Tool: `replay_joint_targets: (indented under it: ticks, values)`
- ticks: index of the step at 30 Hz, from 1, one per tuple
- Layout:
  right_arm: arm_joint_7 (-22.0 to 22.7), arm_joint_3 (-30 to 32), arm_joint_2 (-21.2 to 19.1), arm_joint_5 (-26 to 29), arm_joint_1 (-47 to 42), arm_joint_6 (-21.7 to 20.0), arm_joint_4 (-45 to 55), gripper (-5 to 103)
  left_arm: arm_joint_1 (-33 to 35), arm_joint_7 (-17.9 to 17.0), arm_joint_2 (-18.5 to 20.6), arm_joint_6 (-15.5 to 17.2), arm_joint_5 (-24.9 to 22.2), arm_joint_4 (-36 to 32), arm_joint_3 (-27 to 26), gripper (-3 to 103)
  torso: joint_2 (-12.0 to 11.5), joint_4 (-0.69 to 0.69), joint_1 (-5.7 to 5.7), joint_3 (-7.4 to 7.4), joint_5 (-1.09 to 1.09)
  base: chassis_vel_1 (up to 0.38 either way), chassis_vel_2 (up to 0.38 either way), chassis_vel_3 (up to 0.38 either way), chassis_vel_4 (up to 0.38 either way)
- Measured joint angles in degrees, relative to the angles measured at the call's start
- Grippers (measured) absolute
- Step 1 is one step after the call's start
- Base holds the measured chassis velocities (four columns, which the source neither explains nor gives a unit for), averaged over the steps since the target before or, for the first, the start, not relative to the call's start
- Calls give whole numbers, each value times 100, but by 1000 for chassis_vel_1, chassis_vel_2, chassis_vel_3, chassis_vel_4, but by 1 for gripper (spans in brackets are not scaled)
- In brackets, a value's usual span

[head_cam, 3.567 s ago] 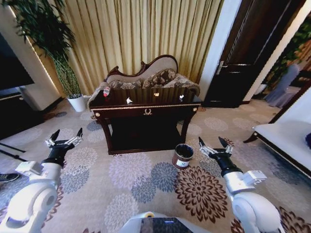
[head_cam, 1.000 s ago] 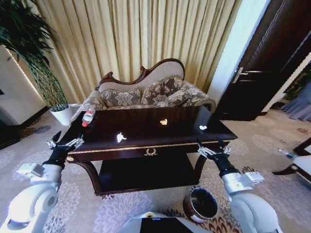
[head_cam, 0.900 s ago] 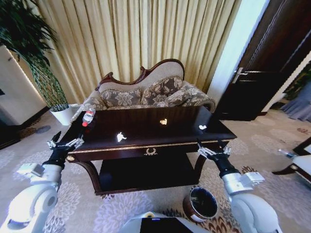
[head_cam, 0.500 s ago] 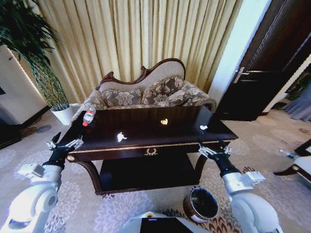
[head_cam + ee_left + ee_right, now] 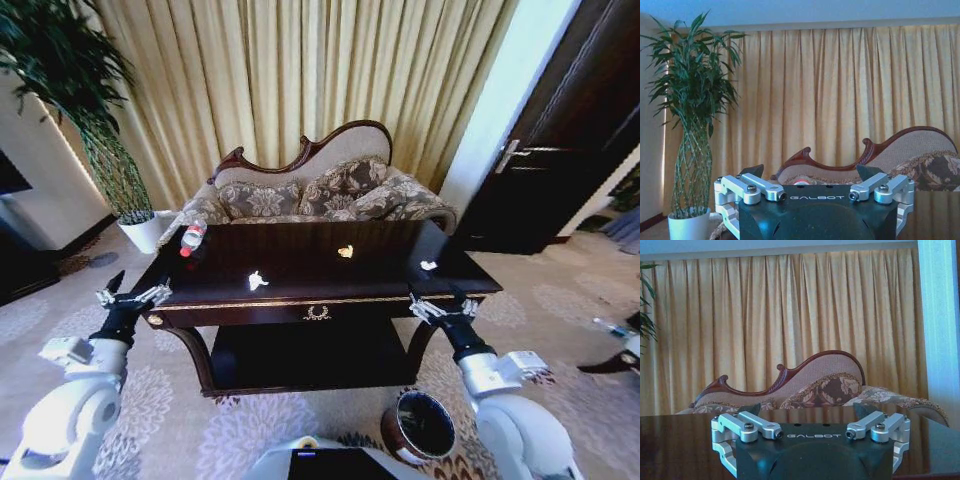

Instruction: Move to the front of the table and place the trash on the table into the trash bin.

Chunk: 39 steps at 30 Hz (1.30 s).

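Curtains behind, I'm parked at the table point(image 5: 300, 290); both claws spread, empty. Paper scrap point(image 5: 258, 282) lies ahead-right of left claw point(image 5: 132, 291), bin point(image 5: 418, 428) below right claw point(image 5: 437, 300). Next, probably reach.

long gold curtains point(image 5: 300, 90) hang behind a carved patterned sofa point(image 5: 320, 190); a tall potted plant point(image 5: 95, 130) stands left, a dark door point(image 5: 560, 150) right, floral carpet point(image 5: 160, 410) below.

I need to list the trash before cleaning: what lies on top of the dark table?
On the table lie a bottle with a red cap, a crumpled white paper, a yellowish scrap and another white bit. Both grippers, left and right, are at its front edge, open and empty.
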Motion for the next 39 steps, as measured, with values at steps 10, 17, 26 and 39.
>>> replay_joint_targets:
  ticks: [10, 17, 26, 39]
  values:
    - [1031, 120, -905, 1107, 768, -1031, -58, 100, 70, -19, 120, 29, -35, -86, -43, 100, 0, 2, 0, 0, 1, 0, 0, 0, 0]
    - [1550, 165, -1495, 1539, 1314, -1523, -858, 100, 124, -40, 126, 83, -47, -125, -35, 100, 0, 2, 0, 0, 1, 0, 0, 0, 0]
    - [1775, 116, -1904, 1665, 2191, -1902, -2046, 100, 246, -70, 111, 93, -73, -87, -87, 100, 0, 1, 0, 0, 0, 0, 0, 0, 0]
    - [1687, -92, -2038, 1932, 2983, -2592, -2570, 100, 217, -62, 191, 78, -219, 76, -190, 100, 0, 2, 0, 0, -1, 0, 0, 0, 0]
